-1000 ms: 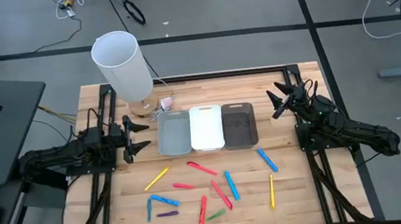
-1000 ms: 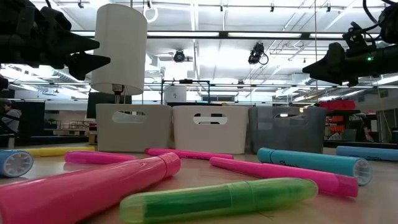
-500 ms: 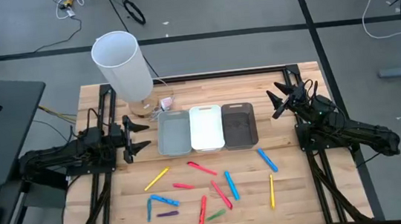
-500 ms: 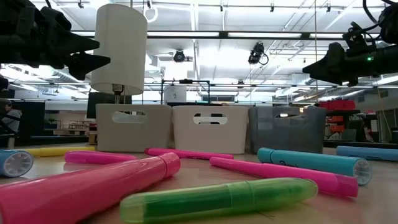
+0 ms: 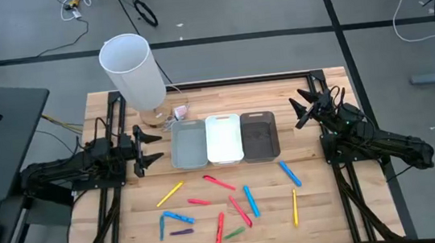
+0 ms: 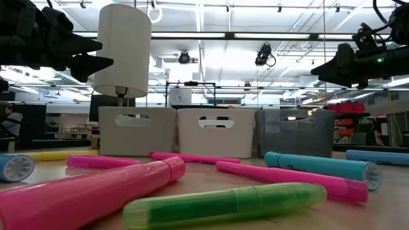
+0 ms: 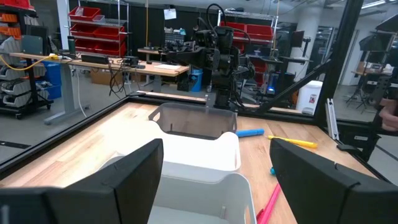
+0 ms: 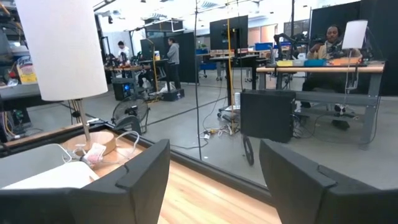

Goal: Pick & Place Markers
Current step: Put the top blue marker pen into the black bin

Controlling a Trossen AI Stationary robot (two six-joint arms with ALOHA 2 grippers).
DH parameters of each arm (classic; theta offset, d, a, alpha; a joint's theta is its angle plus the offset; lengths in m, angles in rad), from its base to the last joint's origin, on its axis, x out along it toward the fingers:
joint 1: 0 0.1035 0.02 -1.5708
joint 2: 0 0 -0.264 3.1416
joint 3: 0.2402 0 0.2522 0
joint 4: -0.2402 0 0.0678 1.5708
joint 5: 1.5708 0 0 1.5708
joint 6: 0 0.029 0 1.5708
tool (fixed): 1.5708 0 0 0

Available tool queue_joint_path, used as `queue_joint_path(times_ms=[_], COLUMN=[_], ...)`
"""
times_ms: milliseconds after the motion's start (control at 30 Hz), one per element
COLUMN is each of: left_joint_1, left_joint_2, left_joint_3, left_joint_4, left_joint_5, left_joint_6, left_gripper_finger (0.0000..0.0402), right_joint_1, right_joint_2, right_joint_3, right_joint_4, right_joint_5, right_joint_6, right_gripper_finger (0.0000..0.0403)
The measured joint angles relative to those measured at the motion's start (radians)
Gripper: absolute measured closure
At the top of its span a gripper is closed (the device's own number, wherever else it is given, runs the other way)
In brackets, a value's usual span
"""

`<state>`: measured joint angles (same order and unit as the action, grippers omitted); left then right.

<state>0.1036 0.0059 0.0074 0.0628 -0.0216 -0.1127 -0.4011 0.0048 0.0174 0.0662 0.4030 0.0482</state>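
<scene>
1. Left hand hovers off the bench, just beside the light grey bin, fingers spread wide, nothing between them.
2. Right hand hangs near the back right corner, well apart from the dark grey bin; fingers parted, released, carrying nothing.
3. Three bins in a row, touching side by side: light grey, white bin in the middle, dark grey on the right.
4. The markers lie scattered on the bare wood in front of the bins, none inside a bin as far as the high view shows.
5. Colours from above: a yellow marker left, another yellow marker standing alone on the right, a blue marker angled near the dark bin, several red or pink ones in the centre, a purple marker and a green marker towards the front edge.
6. Low view: chunky capped barrels, translucent, a green one and a pink one closest.
7. A teal marker carries dark print on its barrel, too small to read.
8. A white lamp stands at the back left, behind the bins.
</scene>
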Motion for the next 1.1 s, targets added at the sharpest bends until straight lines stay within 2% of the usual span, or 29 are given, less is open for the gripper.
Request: queue_joint_path(times_ms=[500, 733, 933, 1100], left_joint_1=[0.000, 0.000, 0.000, 0.000], left_joint_2=[0.000, 0.000, 0.000, 0.000], left_joint_3=[0.000, 0.000, 0.000, 0.000], left_joint_4=[0.000, 0.000, 0.000, 0.000], left_joint_5=[0.000, 0.000, 0.000, 0.000], left_joint_6=[0.000, 0.000, 0.000, 0.000], left_gripper_finger=[0.0099, 0.0099, 0.0099, 0.0099], right_joint_1=[0.000, 0.005, 0.006, 0.006], right_joint_2=[0.000, 0.000, 0.000, 0.025], right_joint_3=[0.000, 0.025, 0.051, 0.127], right_joint_4=[0.000, 0.004, 0.029, 0.029], right_joint_5=[0.000, 0.000, 0.000, -0.011], right_joint_6=[0.013, -0.004, 0.074, 0.018], right_gripper_finger=[0.0150, 0.0114, 0.0081, 0.0065])
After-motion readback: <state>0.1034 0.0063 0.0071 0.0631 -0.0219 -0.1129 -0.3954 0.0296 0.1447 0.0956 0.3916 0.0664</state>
